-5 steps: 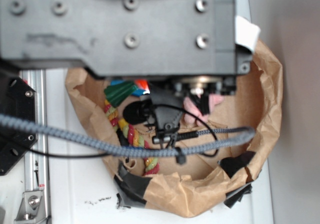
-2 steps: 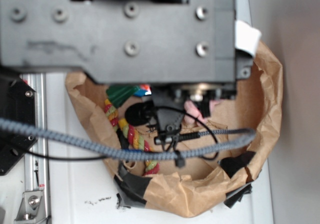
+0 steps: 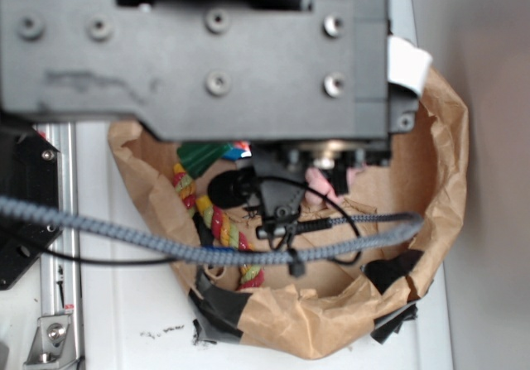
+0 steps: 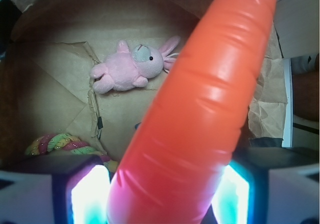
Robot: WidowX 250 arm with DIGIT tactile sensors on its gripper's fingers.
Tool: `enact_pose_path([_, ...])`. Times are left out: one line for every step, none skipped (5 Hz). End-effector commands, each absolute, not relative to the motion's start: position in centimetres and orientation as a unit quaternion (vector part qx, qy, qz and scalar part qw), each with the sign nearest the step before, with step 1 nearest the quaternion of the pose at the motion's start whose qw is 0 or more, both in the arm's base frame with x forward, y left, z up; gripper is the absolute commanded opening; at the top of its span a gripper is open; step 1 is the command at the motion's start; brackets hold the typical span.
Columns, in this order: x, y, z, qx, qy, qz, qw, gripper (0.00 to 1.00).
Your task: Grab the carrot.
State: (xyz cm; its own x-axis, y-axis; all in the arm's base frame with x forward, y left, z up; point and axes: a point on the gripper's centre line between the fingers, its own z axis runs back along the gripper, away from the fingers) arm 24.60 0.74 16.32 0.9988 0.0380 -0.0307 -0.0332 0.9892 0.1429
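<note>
- Filling most of the wrist view, the carrot (image 4: pixel 200 114) runs as a smooth bright orange cone from the bottom edge between the two finger pads up to its narrow end at the top right.
- Its surface shows shallow moulded ridges and a few shiny highlights; the green stem end cannot be seen in that view.
- The gripper (image 4: pixel 160 196) is clamped on the carrot: a glowing pad (image 4: pixel 90 194) sits against its left flank and another against its right flank, with no gap visible on either side.
- Below and behind the carrot, a pink plush bunny (image 4: pixel 127 68) lies on its side on the brown paper floor, head toward the right, apart from the carrot.
- At lower left a twisted multicoloured rope toy (image 4: pixel 60 143) lies on the paper, just above the left pad.
- From the exterior view, the dark robot arm housing (image 3: pixel 199 55) covers the upper half, and a small orange patch with green beside it peeks out just under its lower edge.
- A crumpled brown paper bag (image 3: pixel 439 163), rolled open like a bowl and patched with black tape, holds the toys.
- A grey braided cable (image 3: pixel 166 246) crosses in front of the bag from left to right.
</note>
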Motion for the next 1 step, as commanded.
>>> enact_pose_path([24.25,0.95,17.28,0.075,-0.016,0.012,0.997,0.0])
